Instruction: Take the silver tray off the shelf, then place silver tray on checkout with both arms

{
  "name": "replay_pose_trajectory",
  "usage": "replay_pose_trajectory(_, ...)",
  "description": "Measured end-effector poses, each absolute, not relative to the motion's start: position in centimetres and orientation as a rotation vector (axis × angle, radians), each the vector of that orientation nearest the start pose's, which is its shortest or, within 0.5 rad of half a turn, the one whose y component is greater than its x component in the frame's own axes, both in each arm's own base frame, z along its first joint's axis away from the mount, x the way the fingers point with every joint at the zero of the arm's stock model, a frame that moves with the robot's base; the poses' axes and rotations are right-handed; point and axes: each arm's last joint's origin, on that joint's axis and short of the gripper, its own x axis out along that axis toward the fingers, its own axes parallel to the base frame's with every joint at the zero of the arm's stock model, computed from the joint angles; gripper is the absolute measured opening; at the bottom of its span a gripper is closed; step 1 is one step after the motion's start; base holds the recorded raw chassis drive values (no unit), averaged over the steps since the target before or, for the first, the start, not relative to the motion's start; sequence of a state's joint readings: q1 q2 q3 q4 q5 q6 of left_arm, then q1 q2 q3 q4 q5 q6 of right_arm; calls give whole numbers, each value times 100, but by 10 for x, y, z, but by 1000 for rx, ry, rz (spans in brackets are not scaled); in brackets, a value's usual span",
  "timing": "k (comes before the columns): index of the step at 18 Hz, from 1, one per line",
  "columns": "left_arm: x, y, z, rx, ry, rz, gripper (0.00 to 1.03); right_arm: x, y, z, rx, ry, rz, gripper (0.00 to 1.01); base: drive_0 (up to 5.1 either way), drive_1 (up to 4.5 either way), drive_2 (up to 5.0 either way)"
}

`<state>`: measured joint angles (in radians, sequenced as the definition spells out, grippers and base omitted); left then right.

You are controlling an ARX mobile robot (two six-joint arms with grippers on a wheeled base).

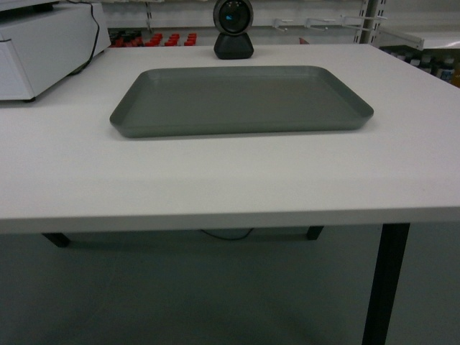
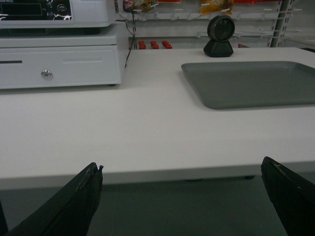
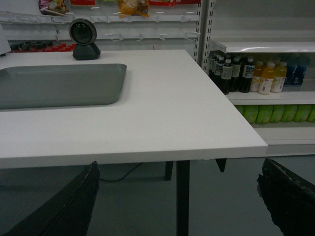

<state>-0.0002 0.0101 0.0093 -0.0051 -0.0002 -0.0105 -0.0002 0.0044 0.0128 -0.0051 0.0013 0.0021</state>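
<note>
The silver tray (image 1: 241, 100) lies flat on the white checkout (image 1: 215, 180), toward its far middle, with nothing on it. Neither gripper shows in the head view. In the left wrist view my left gripper (image 2: 182, 164) is open and empty, low in front of the checkout's front edge (image 2: 123, 172), with the tray (image 2: 256, 83) ahead to the right. My right gripper (image 3: 178, 163) is open and empty too, below the checkout's right front corner (image 3: 246, 145), and the tray (image 3: 54, 84) is ahead to the left. White shelf boards (image 3: 266, 47) stand right of the checkout.
A white cash drawer with a register (image 2: 59, 59) sits at the checkout's back left. A black round scanner (image 1: 233, 29) stands behind the tray. A black table leg (image 3: 182, 196) is just ahead of my right gripper. Drink bottles (image 3: 246, 73) fill the shelves.
</note>
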Motion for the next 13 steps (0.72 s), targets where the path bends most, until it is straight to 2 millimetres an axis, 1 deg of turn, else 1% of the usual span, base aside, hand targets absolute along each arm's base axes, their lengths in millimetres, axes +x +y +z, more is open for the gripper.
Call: replay_pose_trajectory(13,98,0,165,-10,5,0,98,97,0,167,2,-5,-2,98,3,-418,423)
